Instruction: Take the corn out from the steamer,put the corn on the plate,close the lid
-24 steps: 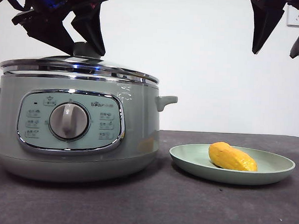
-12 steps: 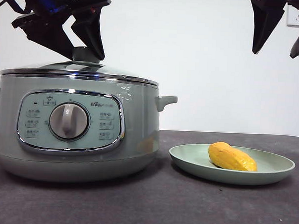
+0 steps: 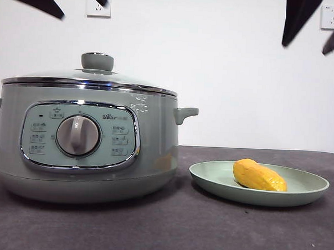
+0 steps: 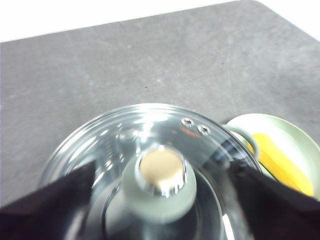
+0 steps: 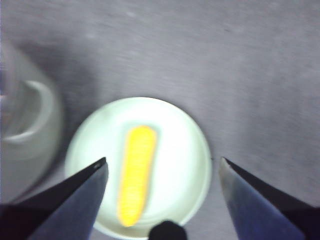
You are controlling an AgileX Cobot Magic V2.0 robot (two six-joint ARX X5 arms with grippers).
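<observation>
The steamer point(image 3: 154, 152) stands at the left of the table with the glass lid point(image 3: 58, 76) seated flat on its chrome rim, knob point(image 3: 97, 61) free. The corn point(image 3: 259, 175) lies on the pale green plate point(image 3: 209, 179) to the steamer's right. My left gripper point(image 3: 82, 8) is open, high above the lid; in the left wrist view its jaws stand wide on either side of the knob point(image 4: 159, 185), apart from it. My right gripper point(image 3: 305, 48) is open and empty, high above the plate; the right wrist view shows the corn point(image 5: 136, 172) on the plate point(image 5: 185, 150) below.
The dark grey table point(image 3: 168, 224) runs in front of the steamer and plate. The steamer's side handle point(image 3: 185, 113) points toward the plate. Two wall sockets point(image 3: 98, 7) sit on the white wall behind.
The lid, tilted a second ago, now sits flat on the steamer. My left gripper has let go of the knob and risen to the top edge. The right gripper has barely moved.
</observation>
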